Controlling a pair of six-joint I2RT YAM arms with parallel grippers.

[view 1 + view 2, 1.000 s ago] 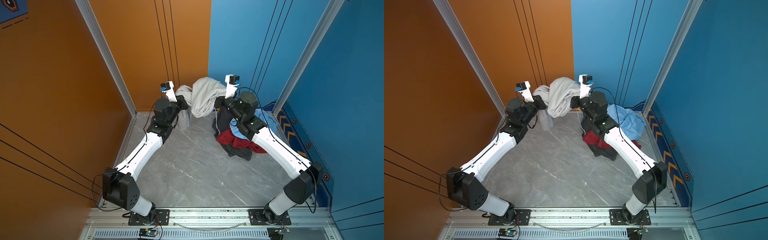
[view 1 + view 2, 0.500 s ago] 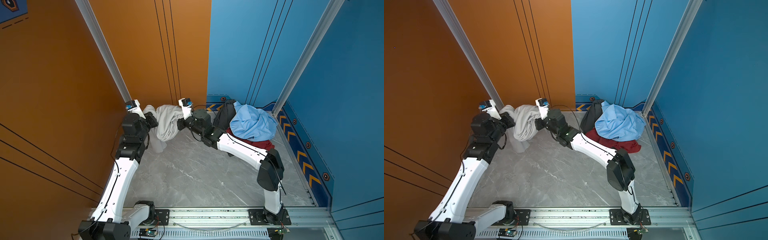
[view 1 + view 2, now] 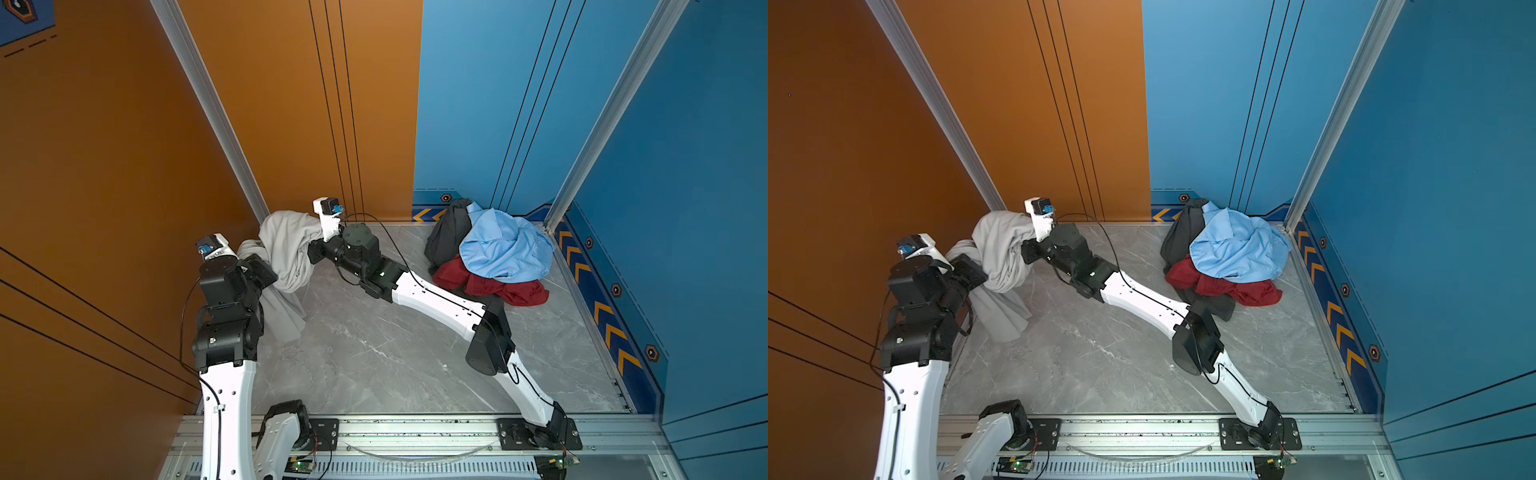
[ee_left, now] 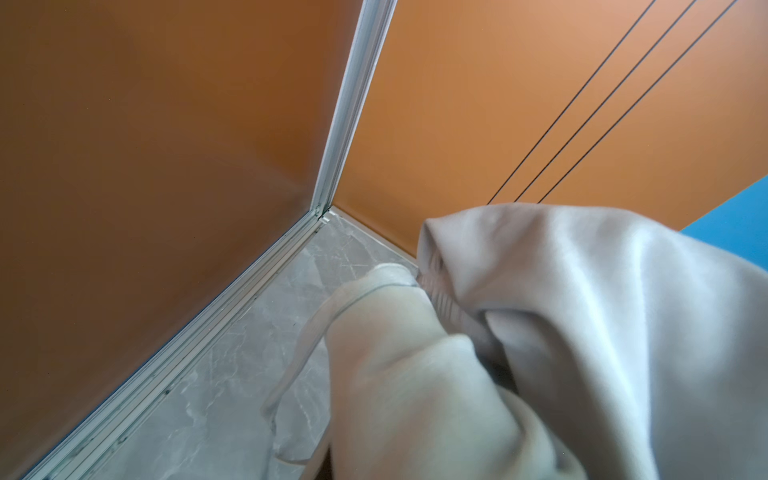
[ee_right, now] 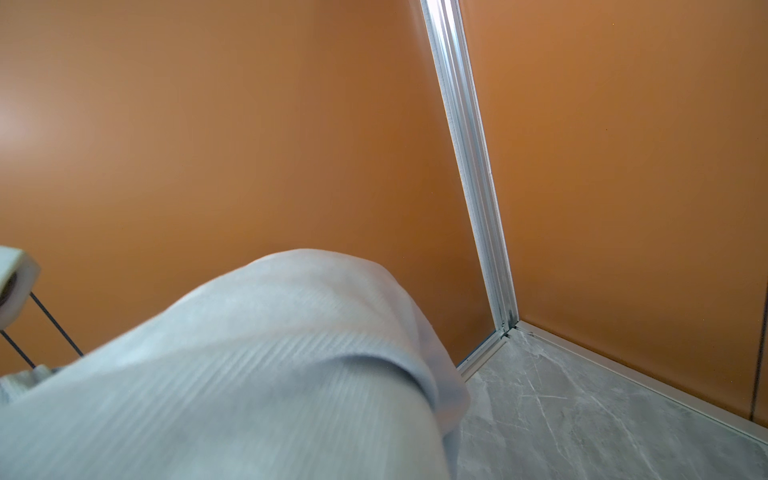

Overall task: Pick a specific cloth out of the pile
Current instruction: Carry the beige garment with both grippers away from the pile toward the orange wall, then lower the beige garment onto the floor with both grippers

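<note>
– At ten o'clock on the desk [image 3: 374, 353], what holds the cloth [image 3: 286, 245]?
– Left end effector [image 3: 274, 280] and right end effector [image 3: 312, 252], both clenched on it, bunched between them. The pile [image 3: 498, 253] lies at one o'clock, well apart.

Pale grey-beige cloth [image 3: 286, 249] against an orange wall [image 3: 124, 166]
Light blue shirt [image 3: 505, 249], dark red garment [image 3: 515, 291], charcoal garment [image 3: 446, 237] — the floor [image 3: 395, 365] is grey with white veins.
</note>
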